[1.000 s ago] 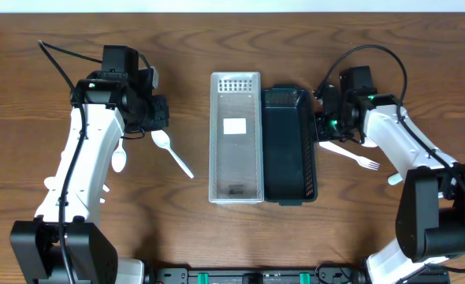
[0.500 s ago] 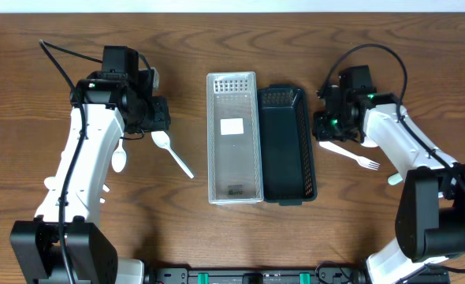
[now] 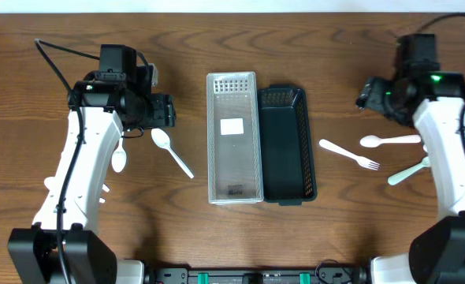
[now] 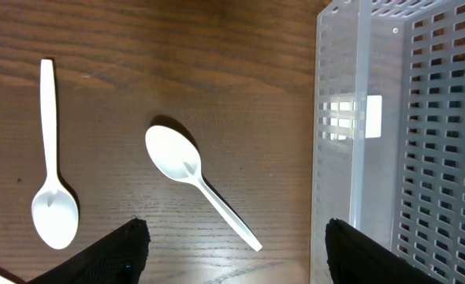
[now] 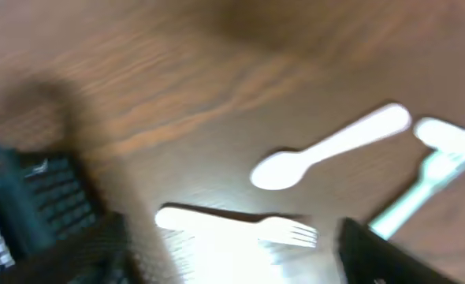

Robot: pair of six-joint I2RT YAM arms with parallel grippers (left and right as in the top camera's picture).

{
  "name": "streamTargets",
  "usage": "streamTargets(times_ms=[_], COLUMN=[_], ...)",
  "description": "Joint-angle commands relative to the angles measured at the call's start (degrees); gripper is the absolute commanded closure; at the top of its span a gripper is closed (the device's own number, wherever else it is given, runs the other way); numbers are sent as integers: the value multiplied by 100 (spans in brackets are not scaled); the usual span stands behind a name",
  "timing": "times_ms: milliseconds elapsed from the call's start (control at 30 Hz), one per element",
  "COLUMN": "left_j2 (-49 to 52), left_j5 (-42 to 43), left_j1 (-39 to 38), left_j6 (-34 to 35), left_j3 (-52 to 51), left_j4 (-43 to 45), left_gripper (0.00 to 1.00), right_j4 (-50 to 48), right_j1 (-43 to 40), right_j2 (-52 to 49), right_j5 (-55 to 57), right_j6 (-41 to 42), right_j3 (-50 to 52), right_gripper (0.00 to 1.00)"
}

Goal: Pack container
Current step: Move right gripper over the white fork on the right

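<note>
We see the left claw with its fingers wide apart and empty, high over a white spoon lying on the table near the clear tray. A second spoon lies further left. The clear tray touches a dark tray at table centre. The right claw is off to the right; its view is blurred, but the fingers look apart. A fork, a third spoon and a pale utensil lie right of the dark tray.
</note>
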State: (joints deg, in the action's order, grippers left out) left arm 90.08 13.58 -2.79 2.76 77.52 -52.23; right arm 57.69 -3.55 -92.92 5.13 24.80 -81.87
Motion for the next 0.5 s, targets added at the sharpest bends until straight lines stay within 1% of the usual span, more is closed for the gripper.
streamTargets(times_ms=[0,200,400,433,467], left_j2=[-118,-118,-118,-118,-118], left_j5=[33,33,33,33,33], left_j1=[-2,-2,-2,-2,-2], left_j6=[-37,-37,-37,-37,-37], left_j3=[138,138,138,138,138], left_j4=[-11,-22,-22,-22,-22], left_gripper=[26,25,25,25,25], right_j4=[44,-90,-94,-98,-111], right_j1=[-181,-205,-201,-199,-201], right_j2=[-94,-96,-96,-96,-96], right_j5=[90,109,103,35,-63], right_j6=[675,216,101,-297,-1012], right_j3=[140,422,682,728,778], right_gripper=[1,1,1,1,1])
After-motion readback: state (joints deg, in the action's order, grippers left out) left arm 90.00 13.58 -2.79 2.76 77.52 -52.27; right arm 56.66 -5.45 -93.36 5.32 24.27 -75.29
